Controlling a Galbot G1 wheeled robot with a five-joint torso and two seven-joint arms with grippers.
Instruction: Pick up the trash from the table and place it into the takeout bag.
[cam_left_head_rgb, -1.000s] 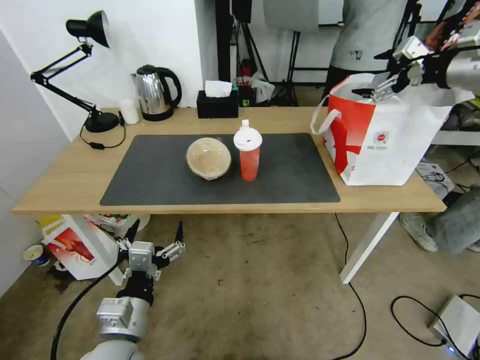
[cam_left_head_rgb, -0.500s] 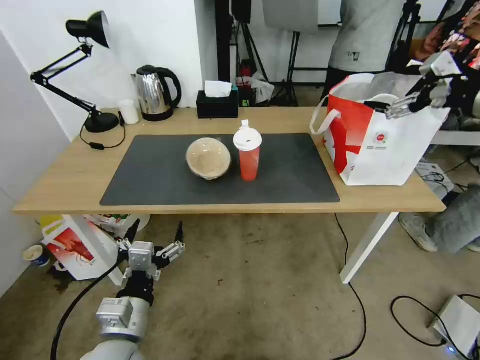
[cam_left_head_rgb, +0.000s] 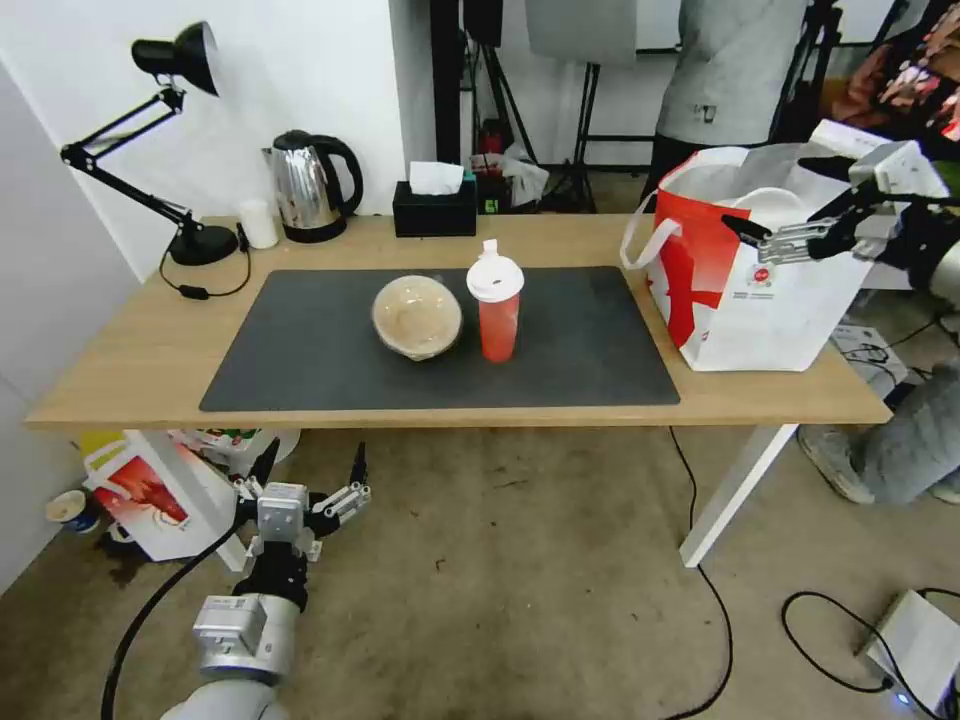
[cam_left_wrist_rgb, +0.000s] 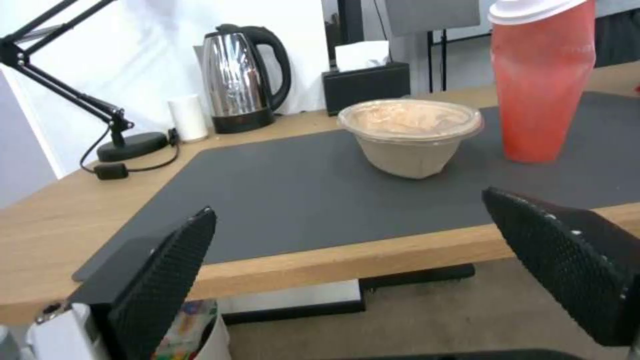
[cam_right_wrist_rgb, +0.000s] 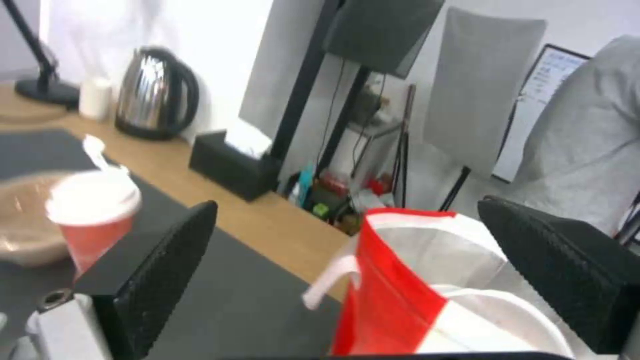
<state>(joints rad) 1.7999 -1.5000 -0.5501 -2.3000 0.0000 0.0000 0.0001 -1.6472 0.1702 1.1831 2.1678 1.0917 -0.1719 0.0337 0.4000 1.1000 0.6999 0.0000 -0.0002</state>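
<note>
On the dark mat (cam_left_head_rgb: 320, 350) of the table (cam_left_head_rgb: 150, 360) stand a beige bowl (cam_left_head_rgb: 417, 317) (cam_left_wrist_rgb: 413, 130) (cam_right_wrist_rgb: 27, 235) and, beside it, a red cup with a white lid (cam_left_head_rgb: 497, 310) (cam_left_wrist_rgb: 543, 80) (cam_right_wrist_rgb: 93, 215). The red-and-white takeout bag (cam_left_head_rgb: 760, 290) (cam_right_wrist_rgb: 400, 280) stands open at the table's right end, and a white round bowl rim (cam_left_head_rgb: 775, 200) (cam_right_wrist_rgb: 493, 315) shows inside it. My right gripper (cam_left_head_rgb: 760, 238) (cam_right_wrist_rgb: 350, 207) hangs open and empty by the bag's upper edge. My left gripper (cam_left_head_rgb: 313, 460) (cam_left_wrist_rgb: 350, 210) waits open, low before the table's front edge.
A black desk lamp (cam_left_head_rgb: 180, 60), steel kettle (cam_left_head_rgb: 310, 185), small white cup (cam_left_head_rgb: 260, 222) and black tissue box (cam_left_head_rgb: 435, 205) line the table's back. A red-and-white carton (cam_left_head_rgb: 150, 490) sits on the floor under the left end. Cables (cam_left_head_rgb: 720, 600) lie on the floor at the right.
My right gripper has come down from above the bag's mouth to its upper edge, its wrist swinging to the right. The left arm, bowl and cup have not moved.
</note>
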